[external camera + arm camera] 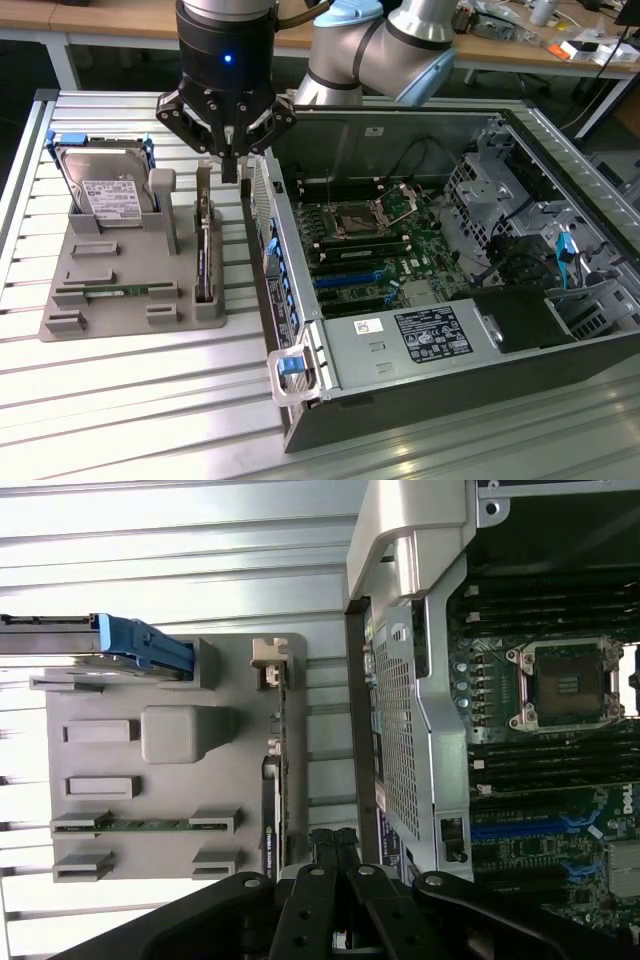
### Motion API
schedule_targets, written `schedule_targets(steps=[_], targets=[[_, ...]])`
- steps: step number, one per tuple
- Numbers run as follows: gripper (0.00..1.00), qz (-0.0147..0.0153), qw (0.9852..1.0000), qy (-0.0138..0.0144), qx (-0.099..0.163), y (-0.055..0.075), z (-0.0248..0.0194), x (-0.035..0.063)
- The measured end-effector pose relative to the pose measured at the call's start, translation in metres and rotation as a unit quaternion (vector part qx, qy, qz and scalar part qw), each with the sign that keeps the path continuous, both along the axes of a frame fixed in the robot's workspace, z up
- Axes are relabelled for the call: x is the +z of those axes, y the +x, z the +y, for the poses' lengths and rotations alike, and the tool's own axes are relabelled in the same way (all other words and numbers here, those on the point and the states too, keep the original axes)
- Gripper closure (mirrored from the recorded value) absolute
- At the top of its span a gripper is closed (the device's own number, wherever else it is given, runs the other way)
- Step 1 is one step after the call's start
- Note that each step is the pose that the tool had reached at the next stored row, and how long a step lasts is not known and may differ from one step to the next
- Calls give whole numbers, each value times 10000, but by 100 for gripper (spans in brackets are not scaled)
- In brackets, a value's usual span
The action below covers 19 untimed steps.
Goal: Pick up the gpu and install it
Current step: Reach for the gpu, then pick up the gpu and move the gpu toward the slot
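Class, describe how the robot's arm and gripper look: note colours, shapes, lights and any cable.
The arm is built of silver-grey tubes with rounded joints, one capped in light blue. The gripper has a black cylindrical body with a small blue light, and below it black angular linkages with bolted pivots leading to slim black fingers. A cable curves beside the wrist.

Tool (232, 166) pointing straight down, jaws closed

I see gpu (204, 258): thin black card on edge in gray holder (110, 285) slot, silver bracket end standing upright.
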State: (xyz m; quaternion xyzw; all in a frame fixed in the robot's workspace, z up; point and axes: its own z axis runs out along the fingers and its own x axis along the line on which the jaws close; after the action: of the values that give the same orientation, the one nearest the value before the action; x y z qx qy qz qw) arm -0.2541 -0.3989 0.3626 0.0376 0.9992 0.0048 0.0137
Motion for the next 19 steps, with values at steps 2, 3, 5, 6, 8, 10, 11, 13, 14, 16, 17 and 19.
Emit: schedule_targets(steps=[2,3,5,6,8,10,11,13,14,16,17,19], targets=[[89,0,10000,0,0,-2,0,-1],[89,0,10000,0,0,-5,0,-1],[89,0,10000,0,0,-16,0,-1],[89,0,10000,0,0,-17,0,-1],[89,0,10000,0,0,-18,0,-1],[89,0,10000,0,0,-18,0,-1],[89,0,10000,0,0,-18,0,-1],[89,0,10000,0,0,-18,0,-1],[89,0,10000,0,0,-19,0,-1],[89,0,10000,0,0,-19,0,-1],[89,0,10000,0,0,-19,0,-1],[89,0,10000,0,0,-19,0,-1]])
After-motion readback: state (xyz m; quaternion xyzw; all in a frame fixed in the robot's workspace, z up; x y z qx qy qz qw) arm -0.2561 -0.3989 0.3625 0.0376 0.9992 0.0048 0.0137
